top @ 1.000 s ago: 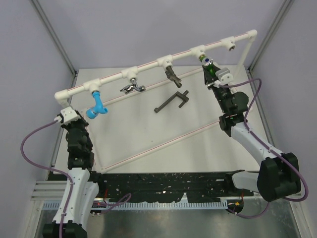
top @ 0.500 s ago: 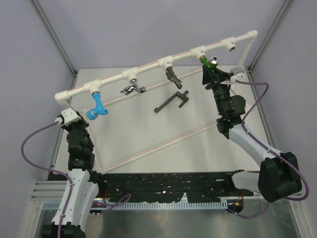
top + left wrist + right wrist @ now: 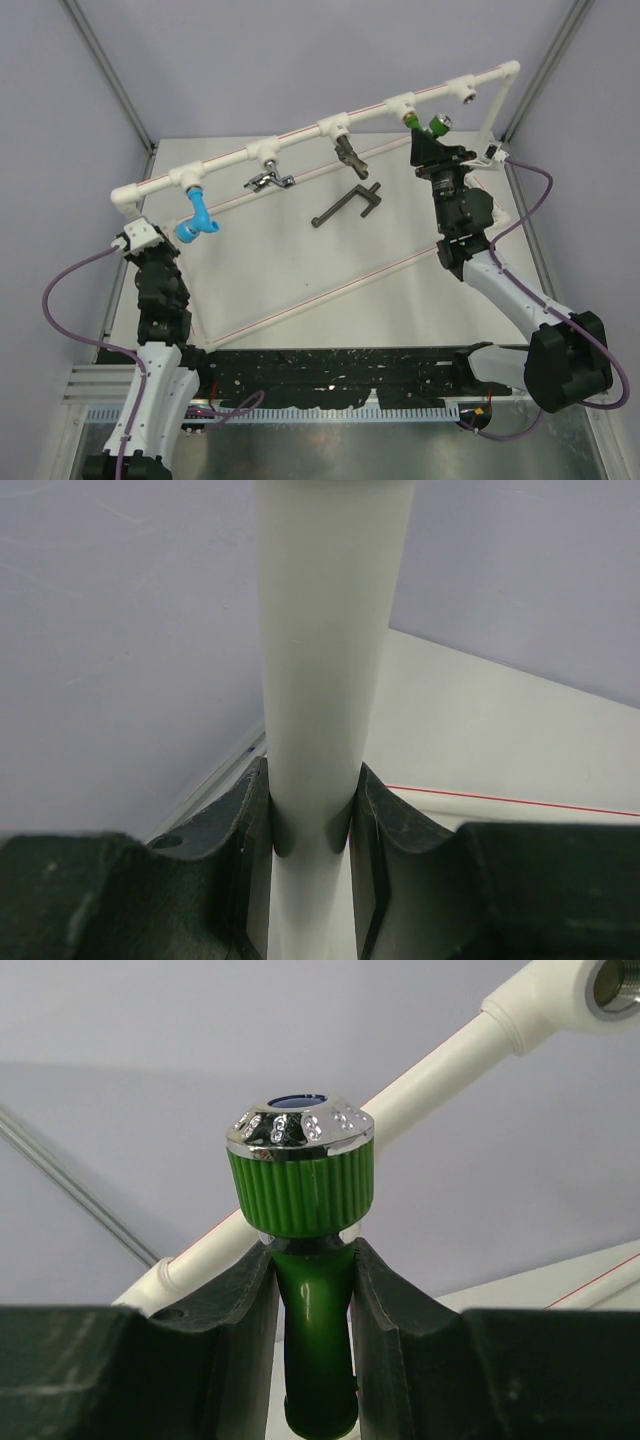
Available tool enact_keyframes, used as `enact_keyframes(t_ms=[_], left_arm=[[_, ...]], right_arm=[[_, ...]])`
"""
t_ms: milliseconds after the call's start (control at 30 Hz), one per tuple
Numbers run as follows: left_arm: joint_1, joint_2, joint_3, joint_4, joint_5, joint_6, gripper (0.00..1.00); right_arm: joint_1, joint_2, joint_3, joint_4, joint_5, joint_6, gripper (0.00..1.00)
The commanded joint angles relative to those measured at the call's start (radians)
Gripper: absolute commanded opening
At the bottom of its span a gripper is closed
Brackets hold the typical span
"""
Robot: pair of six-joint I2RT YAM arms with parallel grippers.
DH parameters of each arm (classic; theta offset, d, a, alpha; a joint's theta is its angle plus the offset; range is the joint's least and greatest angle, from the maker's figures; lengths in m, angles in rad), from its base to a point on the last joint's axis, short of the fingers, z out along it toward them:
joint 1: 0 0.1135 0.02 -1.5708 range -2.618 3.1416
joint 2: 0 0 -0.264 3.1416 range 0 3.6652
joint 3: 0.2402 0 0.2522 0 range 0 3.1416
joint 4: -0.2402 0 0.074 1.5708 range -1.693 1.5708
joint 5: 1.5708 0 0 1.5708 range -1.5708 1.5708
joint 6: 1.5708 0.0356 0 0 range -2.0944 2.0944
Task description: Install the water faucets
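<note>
My right gripper (image 3: 313, 1260) is shut on the neck of the green faucet (image 3: 300, 1175), just below its ribbed green knob with the chrome cap. In the top view the green faucet (image 3: 432, 127) sits at a tee socket (image 3: 402, 103) of the white pipe frame, with my right gripper (image 3: 425, 143) under it. The blue faucet (image 3: 195, 218), silver faucet (image 3: 267, 179) and bronze faucet (image 3: 347, 152) hang from sockets further left. The dark T-handled faucet (image 3: 348, 205) lies loose on the table. My left gripper (image 3: 310, 820) is shut on the frame's white upright pipe (image 3: 325, 660) at the left corner (image 3: 135, 236).
One tee socket (image 3: 463, 88) at the frame's right end shows an open brass ring, also seen in the right wrist view (image 3: 612, 985). The frame's lower pipes (image 3: 330, 290) run diagonally across the white table. Enclosure posts stand at the back corners.
My right wrist has rolled with the green faucet in it; the knob has swung from the left of the jaws to the right. The left arm has not moved.
</note>
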Motion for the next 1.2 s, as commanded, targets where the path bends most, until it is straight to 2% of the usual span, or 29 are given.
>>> enact_keyframes(t_ms=[0,200,433,567,733,767,800,833,867,1000,1067,1167], left_arm=[[-0.031,-0.025,0.013,0.106,0.066,-0.009,0.0],[-0.037,-0.03,0.011,0.107,0.063,-0.005,0.0],[-0.042,-0.038,0.011,0.107,0.065,-0.003,0.0],[-0.045,-0.042,0.011,0.109,0.066,-0.002,0.0],[-0.045,-0.045,0.011,0.11,0.062,0.003,0.0],[-0.045,-0.045,0.011,0.11,0.065,0.003,0.0],[-0.046,-0.045,0.011,0.11,0.063,0.004,0.0],[-0.046,-0.048,0.011,0.11,0.062,0.004,0.0],[-0.046,-0.048,0.011,0.11,0.062,0.004,0.0],[-0.048,-0.05,0.011,0.11,0.062,0.006,0.0],[-0.049,-0.051,0.011,0.109,0.063,0.006,0.0],[-0.052,-0.051,0.011,0.109,0.065,0.007,0.0]], right_arm=[[0.08,0.001,0.034,-0.132,-0.029,0.246,0.05],[0.108,0.01,0.002,-0.09,0.05,0.447,0.05],[0.109,0.026,0.003,-0.065,0.043,0.739,0.05],[0.117,0.02,0.031,-0.086,0.053,0.798,0.05],[0.122,0.001,0.055,-0.112,0.063,0.769,0.05],[0.123,-0.006,0.057,-0.117,0.063,0.754,0.07],[0.123,-0.009,0.055,-0.116,0.063,0.732,0.17],[0.125,-0.017,0.052,-0.112,0.062,0.717,0.2],[0.123,-0.022,0.051,-0.114,0.062,0.697,0.29],[0.123,-0.048,0.032,-0.102,0.053,0.639,0.45],[0.123,-0.059,0.025,-0.091,0.053,0.613,0.52],[0.125,-0.074,0.02,-0.085,0.053,0.574,0.55]])
